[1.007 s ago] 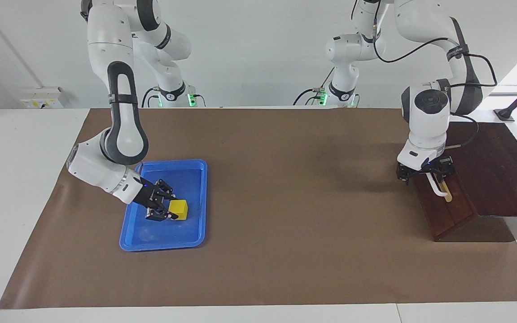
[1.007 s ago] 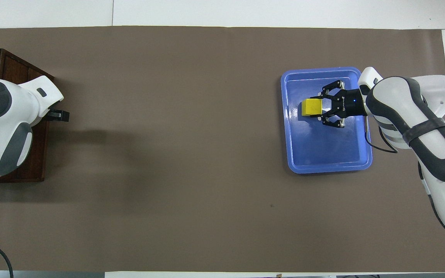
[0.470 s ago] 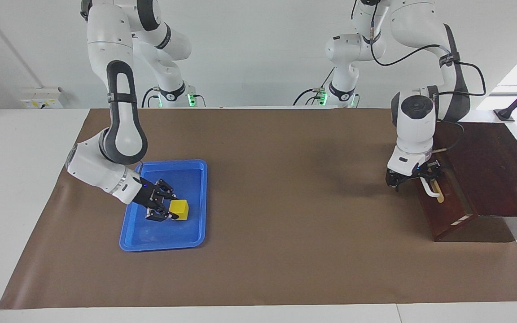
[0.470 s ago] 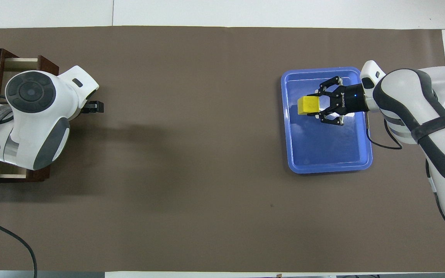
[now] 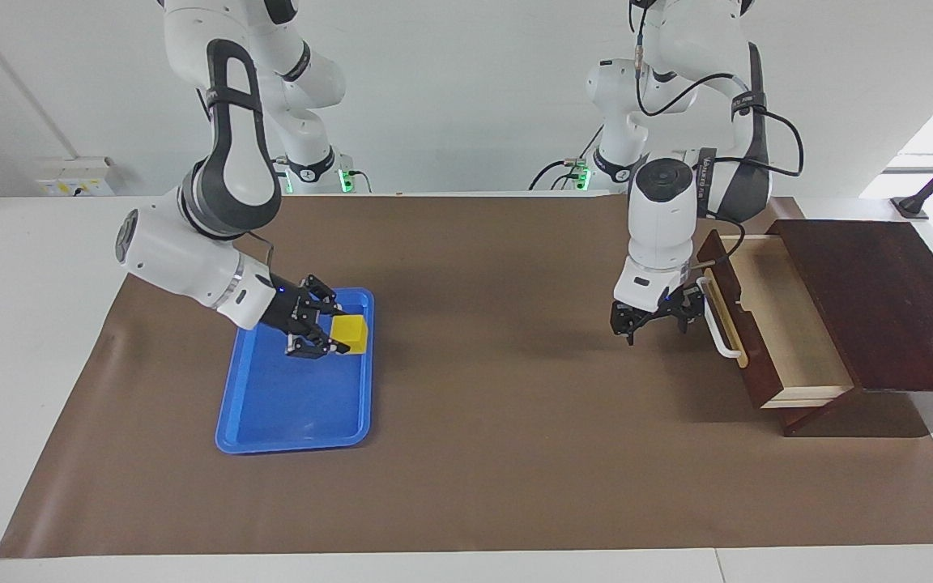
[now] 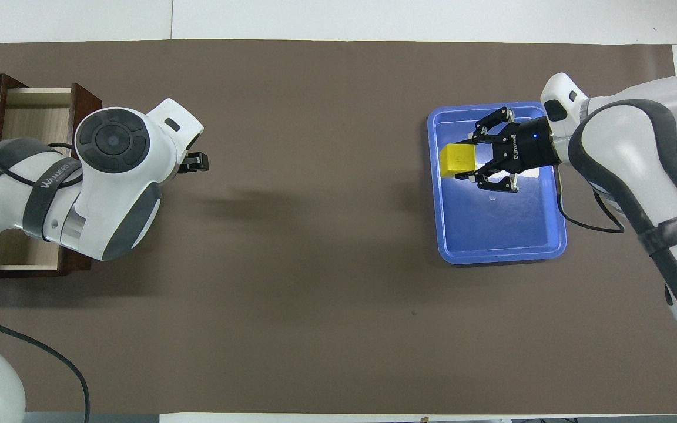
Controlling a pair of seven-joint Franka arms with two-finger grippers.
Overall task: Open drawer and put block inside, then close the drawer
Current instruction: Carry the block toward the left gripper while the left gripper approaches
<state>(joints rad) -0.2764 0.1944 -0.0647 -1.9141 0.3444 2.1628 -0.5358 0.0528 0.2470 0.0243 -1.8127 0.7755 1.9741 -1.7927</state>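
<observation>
Both changed: drawer (image 5: 766, 324) now open, block (image 5: 350, 333) lifted.

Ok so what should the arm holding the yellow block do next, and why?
Probably carry the block across toward the drawer. The right hand already grips it above the blue tray, and the drawer is pulled open, its pale interior exposed.

A flat blue plastic tray (image 5: 272, 413) (image 6: 503, 238) lies beneath the right arm's jaws, on a brown paper sheet (image 5: 483, 453) (image 6: 315, 235) covering the white desk (image 5: 29, 340) (image 6: 374, 17).
</observation>
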